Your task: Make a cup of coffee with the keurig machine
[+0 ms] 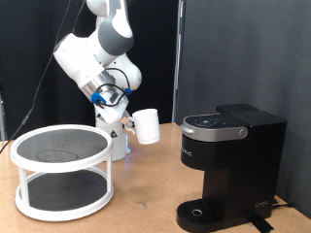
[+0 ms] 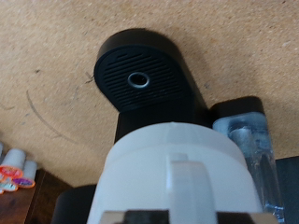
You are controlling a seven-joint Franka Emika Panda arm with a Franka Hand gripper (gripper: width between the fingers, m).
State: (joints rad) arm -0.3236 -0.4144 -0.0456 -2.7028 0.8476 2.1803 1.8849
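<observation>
My gripper is shut on the cup, a small white mug, and holds it in the air, roughly upright. It hangs to the exterior view's left of the keurig machine and above table height. The machine is black and boxy, its lid is down, and its round drip base has nothing on it. In the wrist view the cup fills the lower middle. Beyond it lie the black drip base and the machine's clear water tank. The fingers themselves hardly show there.
A white two-tier round rack stands on the wooden table at the exterior view's left. Several small pods lie at the edge of the wrist view. A black curtain hangs behind.
</observation>
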